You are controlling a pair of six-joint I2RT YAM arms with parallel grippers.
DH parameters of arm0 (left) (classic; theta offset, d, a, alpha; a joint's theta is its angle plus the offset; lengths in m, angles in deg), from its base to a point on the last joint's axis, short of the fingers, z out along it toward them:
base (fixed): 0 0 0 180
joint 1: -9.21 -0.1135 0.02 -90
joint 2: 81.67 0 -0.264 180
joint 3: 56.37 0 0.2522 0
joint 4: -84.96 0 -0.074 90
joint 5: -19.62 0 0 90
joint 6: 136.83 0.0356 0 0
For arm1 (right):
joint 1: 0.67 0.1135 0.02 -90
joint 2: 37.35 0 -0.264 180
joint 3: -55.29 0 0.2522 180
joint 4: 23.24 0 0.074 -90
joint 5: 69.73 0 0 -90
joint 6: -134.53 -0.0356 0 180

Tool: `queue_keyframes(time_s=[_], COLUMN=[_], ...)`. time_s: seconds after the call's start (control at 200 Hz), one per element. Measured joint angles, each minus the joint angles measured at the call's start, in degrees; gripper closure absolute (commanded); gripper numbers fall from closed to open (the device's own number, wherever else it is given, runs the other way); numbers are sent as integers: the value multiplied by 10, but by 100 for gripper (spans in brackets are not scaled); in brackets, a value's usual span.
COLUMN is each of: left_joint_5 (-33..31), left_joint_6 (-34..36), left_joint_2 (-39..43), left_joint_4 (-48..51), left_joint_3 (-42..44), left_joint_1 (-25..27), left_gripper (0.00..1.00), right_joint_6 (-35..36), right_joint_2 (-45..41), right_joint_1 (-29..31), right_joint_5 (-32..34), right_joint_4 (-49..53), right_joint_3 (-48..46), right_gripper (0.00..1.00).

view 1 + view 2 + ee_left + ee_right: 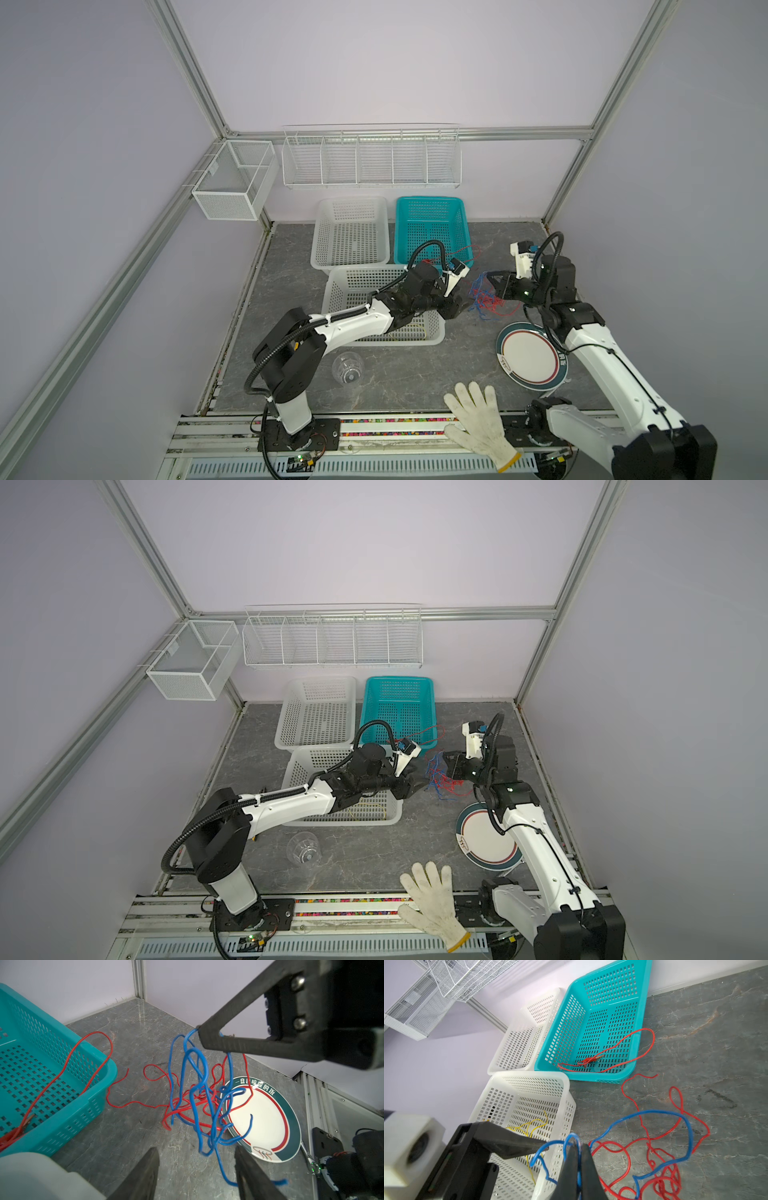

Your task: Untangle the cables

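Cables (484, 297): where do they sit?

The red and blue knot hangs between the two arms. Its lower loops rest on the table (128, 1022), just beside the plate (268, 1118).

Who has hold of it?

The right gripper (578, 1147), pinched tight on a blue cable (654, 1111) at the top. The bundle runs roughly top to bottom below it.

And the left gripper (196, 1148)?

Jaws apart, holding nothing, with blue strands dangling just in front of it. It's the nearer free hand. I'd judge it should take a low strand and draw sideways, away from the right.
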Motion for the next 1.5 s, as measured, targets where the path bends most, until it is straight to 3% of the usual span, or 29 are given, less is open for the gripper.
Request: queue_keyframes(time_s=[0.395,0.95,1.05,1.385,1.5], left_joint_5=[-13,50,55,54,54], left_joint_6=[5,-7,-7,-15,-23], left_joint_2=[2,4,3,-30,-31], left_joint_4=[-2,-18,-18,-10,-11], left_joint_3=[0,-24,-24,-42,-43], left_joint_1=[-16,-10,-7,-7,-7], left_gripper=[28,31,37,72,94], right_joint_6=[49,51,51,45,42], right_joint_2=[-24,-21,-19,-21,-28], right_joint_1=[2,11,12,18,19], right_joint_5=[15,19,19,14,12], right_joint_4=[35,38,38,31,30], right_joint_3=[-4,-17,-17,-17,-17], right_gripper=[93,93,93,93,93])
